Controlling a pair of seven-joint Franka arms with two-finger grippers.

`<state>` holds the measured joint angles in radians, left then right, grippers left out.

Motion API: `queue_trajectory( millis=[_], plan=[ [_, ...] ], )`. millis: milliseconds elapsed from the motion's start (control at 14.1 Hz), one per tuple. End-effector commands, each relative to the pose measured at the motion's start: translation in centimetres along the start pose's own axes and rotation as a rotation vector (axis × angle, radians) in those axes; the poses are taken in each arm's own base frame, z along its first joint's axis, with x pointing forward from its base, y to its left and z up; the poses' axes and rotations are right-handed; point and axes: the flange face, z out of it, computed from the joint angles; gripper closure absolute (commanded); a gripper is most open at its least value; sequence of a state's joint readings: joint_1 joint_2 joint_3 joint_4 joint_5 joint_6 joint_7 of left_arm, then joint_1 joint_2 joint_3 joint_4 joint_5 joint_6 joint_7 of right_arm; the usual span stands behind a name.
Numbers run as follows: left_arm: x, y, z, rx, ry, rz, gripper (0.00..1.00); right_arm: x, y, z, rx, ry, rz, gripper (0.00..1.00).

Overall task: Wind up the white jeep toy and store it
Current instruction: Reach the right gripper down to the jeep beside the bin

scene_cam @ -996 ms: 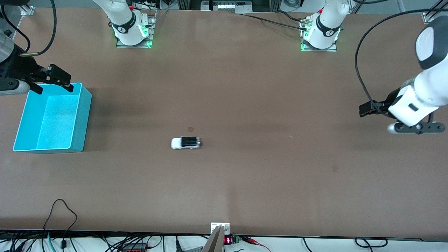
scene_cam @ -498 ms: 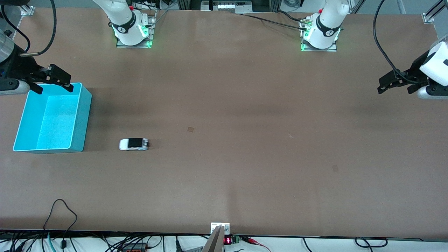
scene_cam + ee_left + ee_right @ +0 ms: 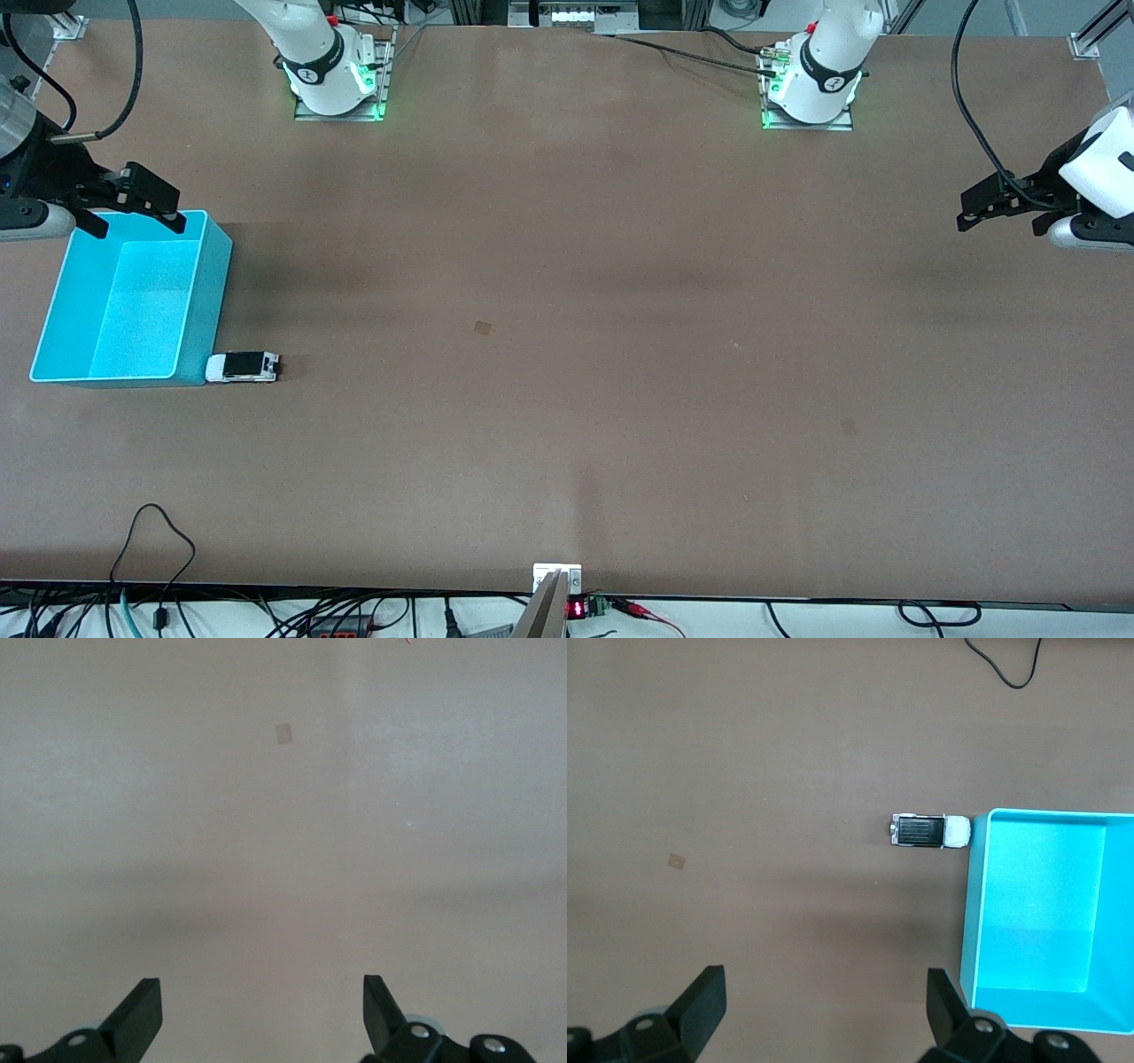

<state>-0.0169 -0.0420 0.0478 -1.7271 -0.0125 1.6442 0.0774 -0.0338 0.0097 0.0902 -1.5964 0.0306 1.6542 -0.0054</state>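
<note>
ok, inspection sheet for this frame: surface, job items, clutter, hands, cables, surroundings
Surface: brown table, bare but for a small darker patch.
Job's things: white jeep toy on its wheels on the table, its nose against the outer wall of the turquoise bin at the corner nearest the front camera, not in it. Bin holds nothing.
Clutter: nothing seen.
Hands: right hand open over the bin's rim; left hand open over bare table at the left arm's end. Both hold nothing.
Cables: black loop lies on the table's front edge.
Surroundings: arm bases lit green.
</note>
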Motion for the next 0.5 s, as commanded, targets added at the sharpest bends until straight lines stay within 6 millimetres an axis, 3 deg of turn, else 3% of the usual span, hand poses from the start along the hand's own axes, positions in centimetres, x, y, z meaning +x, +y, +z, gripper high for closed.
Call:
queue_trajectory(
  millis=[0,142,427],
  plan=[
    [-0.3,-0.1,-0.7,0.004,0.001,0.026,0.0,-0.1,0.3,-0.2,0.015,-0.009,-0.005,0.0],
    [-0.4,0.2,-1.1,0.006,0.01,0.034,0.0,0.3,0.5,1.2,0.015,-0.033,-0.036,0.0],
    [-0.4,0.5,-1.3,0.006,0.011,0.037,0.0,3.0,1.7,9.2,0.048,-0.161,-0.34,0.0]
  ],
)
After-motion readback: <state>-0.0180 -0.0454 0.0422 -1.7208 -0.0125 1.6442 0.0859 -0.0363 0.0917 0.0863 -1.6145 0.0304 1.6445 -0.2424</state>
